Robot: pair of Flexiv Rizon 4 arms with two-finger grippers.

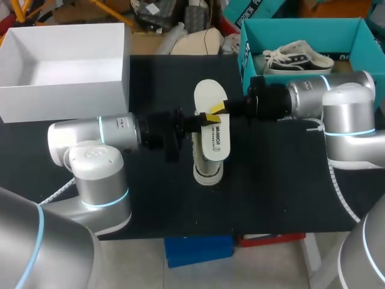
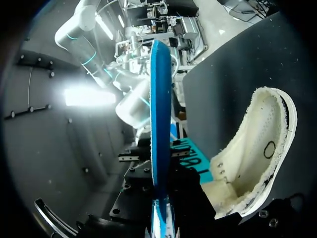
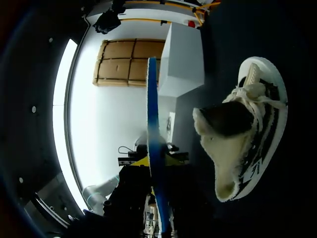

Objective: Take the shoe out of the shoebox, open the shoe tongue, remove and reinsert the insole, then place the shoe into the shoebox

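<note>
Yellow-tipped left end effector (image 1: 206, 118) pinches insole (image 1: 209, 93) at mid-length from left. Right end effector (image 1: 219, 108) pinches same insole from right, handing it over to the left one. Insole hangs flat, directly over shoe (image 1: 207, 173). Shoe rests mid-surface (image 1: 283, 180), outside teal shoebox (image 1: 313, 29) far right.

Shoe (image 1: 207, 173) mid-table, insole (image 1: 214, 137) just above it, held betw. L gripper (image 1: 203, 120) & R gripper (image 1: 220, 108). Open box (image 1: 60, 96) back-left; shoebox (image 1: 301, 25) back-right w/ 2nd shoe (image 1: 298, 57) inside.
</note>
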